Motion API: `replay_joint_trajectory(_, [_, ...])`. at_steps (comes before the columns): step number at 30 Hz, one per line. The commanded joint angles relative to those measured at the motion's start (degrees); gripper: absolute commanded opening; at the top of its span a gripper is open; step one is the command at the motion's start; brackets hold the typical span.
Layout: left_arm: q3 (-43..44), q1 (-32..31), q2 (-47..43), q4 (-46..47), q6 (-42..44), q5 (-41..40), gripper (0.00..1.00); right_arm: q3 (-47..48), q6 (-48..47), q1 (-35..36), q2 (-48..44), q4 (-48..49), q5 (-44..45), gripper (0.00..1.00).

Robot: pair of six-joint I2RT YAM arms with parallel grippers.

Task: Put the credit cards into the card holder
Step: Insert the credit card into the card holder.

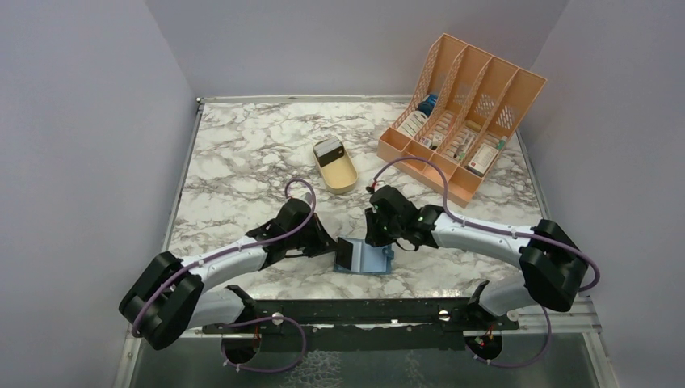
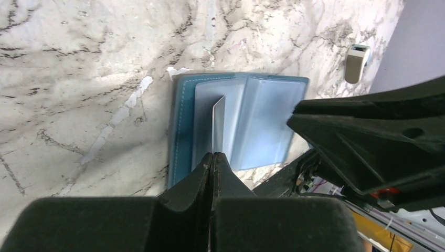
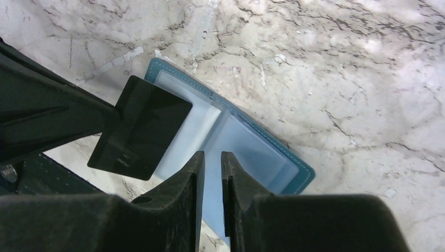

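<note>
The card holder (image 1: 373, 260) lies open near the table's front edge, pale blue pockets up and a teal rim around them (image 3: 294, 157). My left gripper (image 2: 212, 155) is shut on a black credit card (image 3: 140, 127), which it holds by one edge. The card hangs tilted just above the holder's left pocket (image 2: 210, 105) and shows edge-on in the left wrist view (image 2: 219, 123). My right gripper (image 3: 212, 154) hovers over the holder's middle, its jaws a narrow gap apart with nothing between them. Another card (image 1: 328, 149) lies in the tan tray (image 1: 342, 175).
An orange slotted file rack (image 1: 476, 89) with small items in it stands at the back right. The tan tray sits mid-table behind both grippers. The black rail (image 1: 363, 311) at the arm bases runs just in front of the holder. Grey walls close in three sides.
</note>
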Motion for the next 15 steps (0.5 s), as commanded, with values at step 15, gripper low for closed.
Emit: replay_joint_trajectory(15, [-1.39, -1.68, 4.94, 13.67, -1.07, 3.66, 0.0, -6.41, -0.91, -0.16, -1.24, -1.14, 5.77, 0.14])
